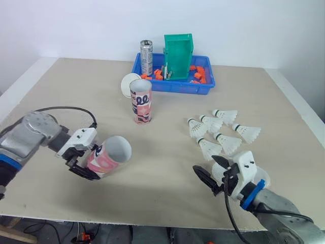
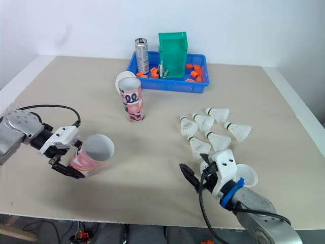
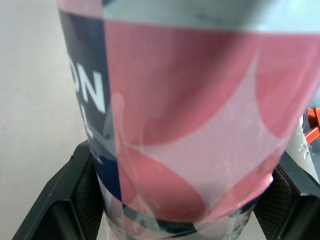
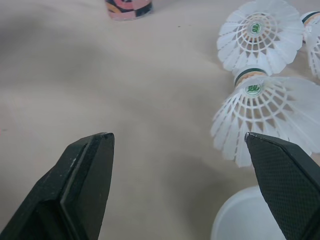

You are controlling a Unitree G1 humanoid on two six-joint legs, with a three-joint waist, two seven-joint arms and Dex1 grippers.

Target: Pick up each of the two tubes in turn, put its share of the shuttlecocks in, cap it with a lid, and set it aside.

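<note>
Got one tube clamped in the left pincer, gripped around its lower part with a finger pressed on either side. Held up off the counter over the front left, tipped well over, open mouth pointing up and toward the middle.

Over on the right: wide open for the right pincer, gripping nothing, sitting low near the front edge. Aimed at bare counter just beside the nearest shuttlecock, not touching it. Also got a white lid lying flat right by the outer finger, just under that side of the pincer.

Counting six shuttlecocks in a loose bunch on the right half of the counter, all lying on their sides. Sitting just beyond the right pincer and well apart from the held tube, so nothing near the tube's mouth.

Standing upright mid-counter: second tube, open at the top, well apart from both pincers. Just behind it, a second lid propped on edge, between that tube and a blue tray at the back. In the tray: a green bin, a silver can and some orange bits.
</note>
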